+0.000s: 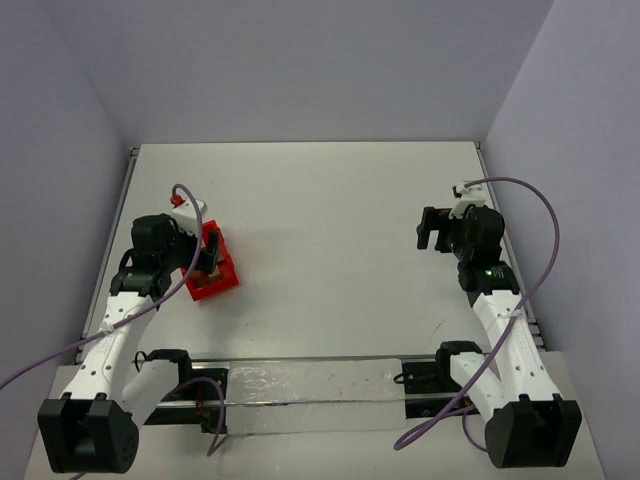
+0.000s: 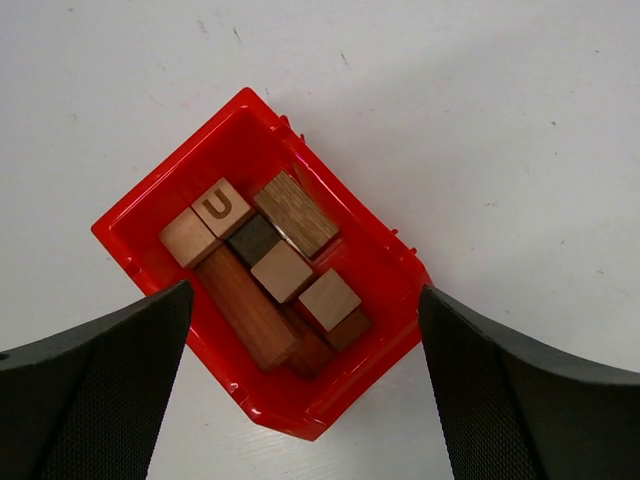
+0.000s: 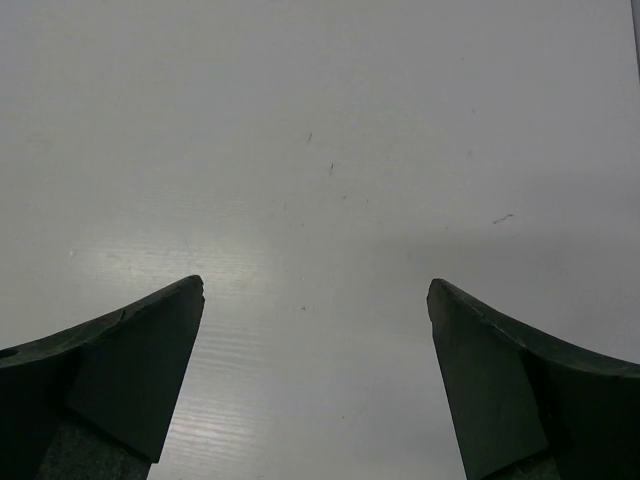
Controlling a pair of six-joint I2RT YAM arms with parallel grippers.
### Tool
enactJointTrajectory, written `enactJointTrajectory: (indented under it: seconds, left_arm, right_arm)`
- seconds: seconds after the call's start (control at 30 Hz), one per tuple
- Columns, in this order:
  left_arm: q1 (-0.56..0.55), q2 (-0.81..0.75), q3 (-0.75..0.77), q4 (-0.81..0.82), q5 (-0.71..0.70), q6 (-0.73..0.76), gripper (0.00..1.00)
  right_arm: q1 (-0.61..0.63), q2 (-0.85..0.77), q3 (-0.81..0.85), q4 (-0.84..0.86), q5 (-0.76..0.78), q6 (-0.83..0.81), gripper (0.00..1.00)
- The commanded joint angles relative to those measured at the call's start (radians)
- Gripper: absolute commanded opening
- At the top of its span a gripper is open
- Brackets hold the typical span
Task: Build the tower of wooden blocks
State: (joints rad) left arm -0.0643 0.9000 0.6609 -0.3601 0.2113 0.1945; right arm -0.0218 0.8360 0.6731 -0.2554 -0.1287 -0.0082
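Note:
The wood blocks [image 2: 268,270] lie packed in a red plastic bin [image 2: 150,190] in the left wrist view: tan cubes, one marked U, a dark cube, a long reddish-brown bar and a striped brown block. No tower stands anywhere in view. My left gripper [image 2: 303,300] is open above the bin, its fingers wide on either side. In the top view it [image 1: 207,256] hangs over the bin [image 1: 212,285] at the left. My right gripper [image 3: 315,290] is open and empty over bare table, at the right in the top view [image 1: 432,229].
The white table [image 1: 320,230] is bounded by grey walls at the back and sides. A clear strip and rail [image 1: 300,385] run along the near edge between the arm bases. Purple cables loop beside both arms.

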Motion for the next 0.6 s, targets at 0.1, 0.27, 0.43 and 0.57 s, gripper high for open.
enactJointTrajectory:
  seconds: [0.1,0.27,0.43,0.57]
  left_arm:
    - [-0.007,0.051,0.068,0.019,-0.037,-0.010,0.99]
    - [0.030,0.139,0.165,-0.019,-0.051,0.026,0.96]
    - [0.102,0.280,0.292,-0.080,-0.003,0.100,0.91]
    - [0.144,0.421,0.380,-0.112,0.003,0.170,0.88]
  right_arm:
    - [-0.007,-0.010,0.040,0.024,-0.001,0.007,1.00]
    - [-0.008,0.002,0.043,0.017,-0.023,0.005,1.00]
    - [-0.009,0.011,0.046,0.010,-0.042,-0.001,1.00]
    - [-0.010,0.022,0.049,0.004,-0.067,-0.007,1.00]
